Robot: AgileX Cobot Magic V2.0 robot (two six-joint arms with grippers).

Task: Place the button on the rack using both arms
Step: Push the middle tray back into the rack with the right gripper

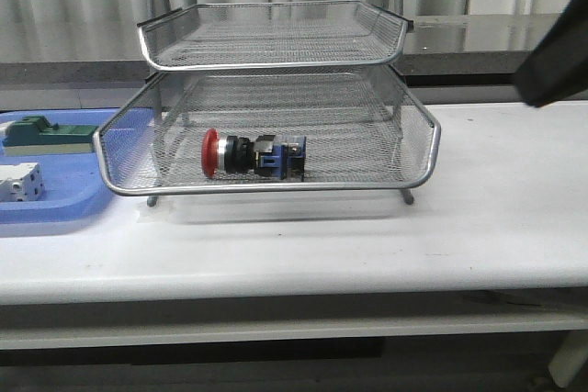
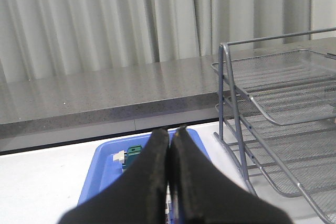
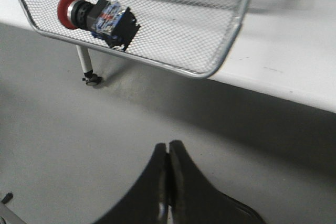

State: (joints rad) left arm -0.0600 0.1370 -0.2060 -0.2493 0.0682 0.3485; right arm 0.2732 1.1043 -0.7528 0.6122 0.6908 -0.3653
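Note:
The button [image 1: 253, 154], with red cap, black middle and blue rear block, lies on its side in the pulled-out lower tray of the silver wire rack [image 1: 276, 39]; the right wrist view also shows the button [image 3: 97, 15] in that rack [image 3: 210, 45]. My left gripper [image 2: 169, 132] is shut and empty, held level and pointing toward the blue tray, well short of it. My right gripper [image 3: 168, 145] is shut and empty, out past the table's front edge, over the floor. Only a dark part of the right arm [image 1: 556, 66] shows in the front view.
A flat blue tray [image 1: 64, 204] at the table's left holds a green block [image 1: 46, 133] and a white block [image 1: 20, 181]. From the left wrist the blue tray [image 2: 102, 166] and green block [image 2: 134, 155] show. The white table [image 1: 496, 227] stretches right of the rack.

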